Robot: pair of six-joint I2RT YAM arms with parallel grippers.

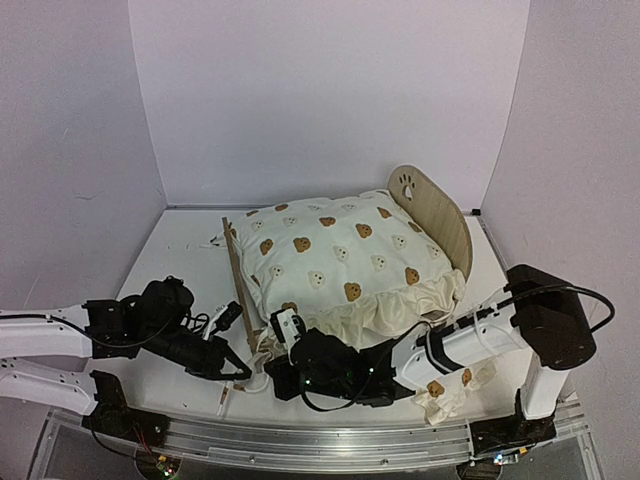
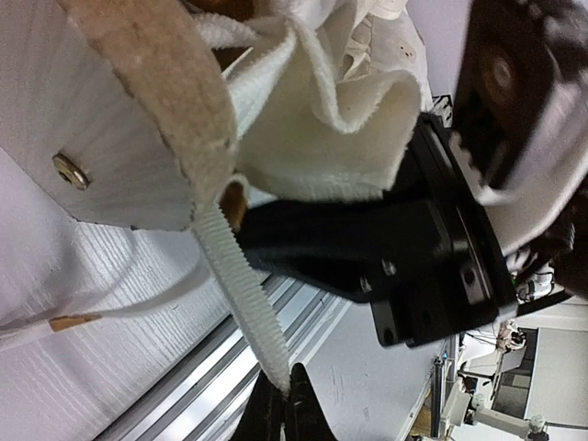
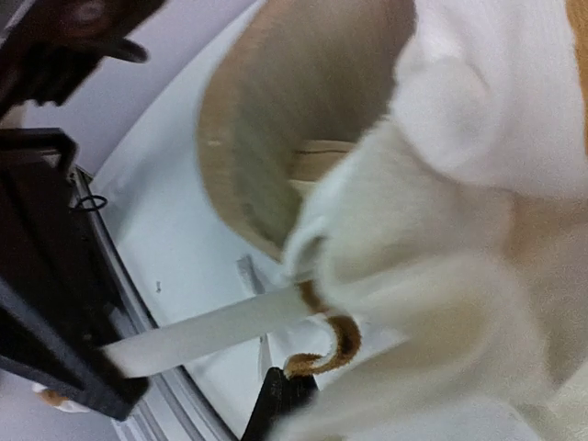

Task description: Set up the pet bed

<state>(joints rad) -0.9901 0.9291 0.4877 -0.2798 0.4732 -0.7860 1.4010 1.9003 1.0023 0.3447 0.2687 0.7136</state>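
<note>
Left gripper (image 2: 287,409) clenched on the ribbed white tie (image 2: 236,271) at the footboard (image 2: 138,101) of the light-wood pet bed (image 1: 446,215), right gripper (image 3: 287,393) clenched nearby; we judged a tug could skew the cream bear-print cushion (image 1: 330,250).

White table (image 1: 180,250), plain pale walls (image 1: 330,90), metal rail (image 1: 330,450) along near edge.

- Left arm (image 1: 50,335): reaches in low from the left edge, forearm level, wrist turned toward the centre.
- Left gripper (image 1: 238,372): jaws closed, tips pinching a white woven strap (image 2: 241,294).
- Right arm (image 1: 470,335): elbow raised at the right, forearm stretched low across to the left.
- Right gripper (image 1: 275,383): jaws closed, just beside the left gripper at the near edge.
</note>
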